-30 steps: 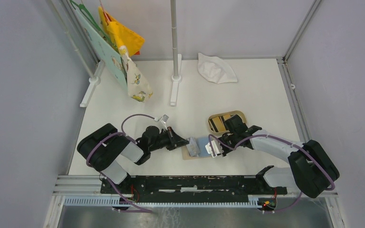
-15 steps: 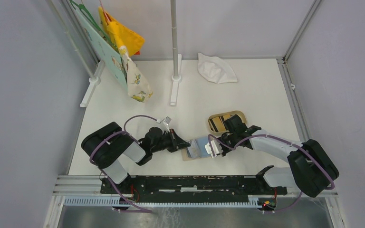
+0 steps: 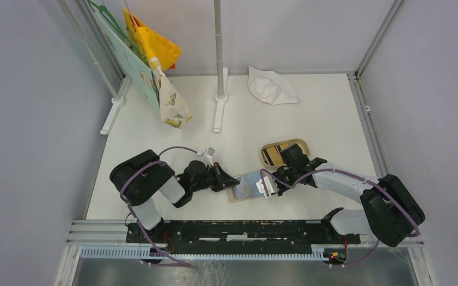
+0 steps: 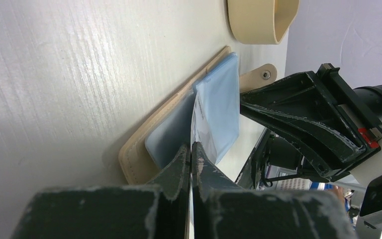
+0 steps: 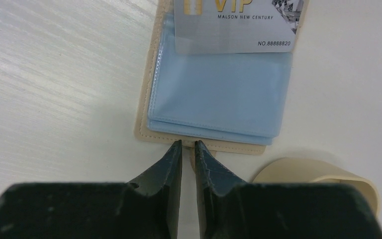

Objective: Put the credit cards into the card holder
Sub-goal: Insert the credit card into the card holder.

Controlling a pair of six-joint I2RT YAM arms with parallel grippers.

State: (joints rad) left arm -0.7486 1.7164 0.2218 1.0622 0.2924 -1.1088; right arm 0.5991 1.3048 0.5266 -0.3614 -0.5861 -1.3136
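Sliding in among the light blue leaves of the card holder (image 5: 219, 94), the grey-white card (image 5: 234, 25) now reaches a little further across the lining than it did a second ago. From the left wrist view we see it edge-on between two blue leaves. We cannot tell whether it is truly inside a pocket.

The holder lies open and flat on the table (image 3: 310, 107), between the two grippers and just beside the tan tray (image 3: 303, 143).

The left gripper (image 4: 191, 149) is clamped tight on the card's outer edge. It has dipped a little over the last second, carrying the card with it.

The right gripper (image 5: 188, 144) has not shifted. Its jaws stand nearly together with only a thin slit between them, and their tips are on the holder's beige border. We cannot tell whether it pinches that border or merely pins it down.

We judge this card's insertion to be underway but unfinished, since much of it is uncovered and the left gripper has not let go. The other cards (image 3: 269, 156), dark and orange, wait in the tray.
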